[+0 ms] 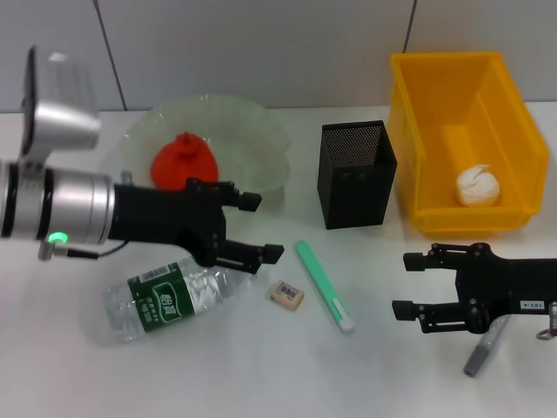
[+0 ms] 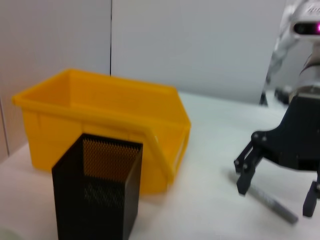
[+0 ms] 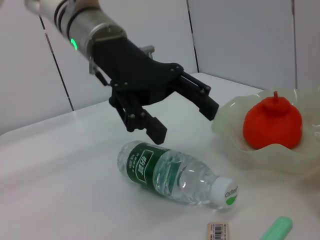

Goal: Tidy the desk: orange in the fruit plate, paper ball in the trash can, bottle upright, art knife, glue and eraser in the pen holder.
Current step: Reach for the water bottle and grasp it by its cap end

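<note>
The clear bottle (image 1: 170, 296) (image 3: 170, 172) with a green label lies on its side at the front left. My left gripper (image 1: 263, 226) (image 3: 185, 122) hovers open just above and beyond it, holding nothing. The orange (image 1: 184, 161) (image 3: 272, 122) sits in the pale-green fruit plate (image 1: 261, 122) (image 3: 235, 145). The paper ball (image 1: 479, 185) lies in the yellow trash can (image 1: 418, 131) (image 2: 100, 110). The eraser (image 1: 286, 295) (image 3: 218, 232) and a slim green stick (image 1: 324, 286) (image 3: 277, 230) lie in front of the black mesh pen holder (image 1: 355, 174) (image 2: 95, 185). My right gripper (image 1: 405, 285) (image 2: 275, 197) stands open above a grey pen-shaped tool (image 1: 486, 347) (image 2: 272, 205). I cannot tell which of the two is the art knife and which the glue.
The pen holder stands between the fruit plate and the trash can, close to both. A pale wall runs along the back of the white table (image 1: 261, 374).
</note>
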You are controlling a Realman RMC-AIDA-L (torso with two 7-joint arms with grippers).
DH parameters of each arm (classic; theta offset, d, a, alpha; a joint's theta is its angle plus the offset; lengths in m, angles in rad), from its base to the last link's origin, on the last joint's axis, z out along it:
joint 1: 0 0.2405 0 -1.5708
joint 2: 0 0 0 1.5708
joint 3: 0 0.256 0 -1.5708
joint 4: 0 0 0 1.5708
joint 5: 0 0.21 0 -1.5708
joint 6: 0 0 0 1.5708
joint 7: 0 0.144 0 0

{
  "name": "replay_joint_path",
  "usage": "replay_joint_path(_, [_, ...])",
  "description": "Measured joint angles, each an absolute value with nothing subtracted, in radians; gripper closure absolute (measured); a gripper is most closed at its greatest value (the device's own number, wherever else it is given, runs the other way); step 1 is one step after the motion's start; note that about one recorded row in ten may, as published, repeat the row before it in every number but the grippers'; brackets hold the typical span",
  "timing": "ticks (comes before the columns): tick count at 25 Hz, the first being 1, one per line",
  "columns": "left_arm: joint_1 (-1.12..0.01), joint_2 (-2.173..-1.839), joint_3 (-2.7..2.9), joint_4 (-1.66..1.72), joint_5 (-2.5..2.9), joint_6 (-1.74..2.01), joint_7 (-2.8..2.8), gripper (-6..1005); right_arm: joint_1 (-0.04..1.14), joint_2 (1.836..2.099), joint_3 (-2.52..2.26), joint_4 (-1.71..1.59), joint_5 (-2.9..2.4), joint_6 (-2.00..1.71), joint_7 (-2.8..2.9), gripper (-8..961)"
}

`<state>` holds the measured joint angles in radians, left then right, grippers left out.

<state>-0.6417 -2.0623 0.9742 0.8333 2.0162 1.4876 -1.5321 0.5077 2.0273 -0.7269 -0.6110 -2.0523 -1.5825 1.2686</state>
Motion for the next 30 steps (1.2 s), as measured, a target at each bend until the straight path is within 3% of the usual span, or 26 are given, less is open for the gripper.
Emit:
replay_joint_path(6, [-0.75,-2.069,1.109,0.985,2.251,1.499,-1.871,191,0.506,2.028,-0.728,-0.61,-2.053,-1.582,1.268,158])
replay_joint_path(16, [-0.821,-2.076,1.304,1.04,2.41,1.426,-2.146,195,0.505,2.028,-0.729,-0.612,-2.054,-1.581,1.268,158])
replay_joint_path(30, [-0.837,-2.078,1.43,0.913,2.467,1.262,-2.226,200,0.509,2.025,-0.729,-0.612,-2.054,-1.589,1.267,158])
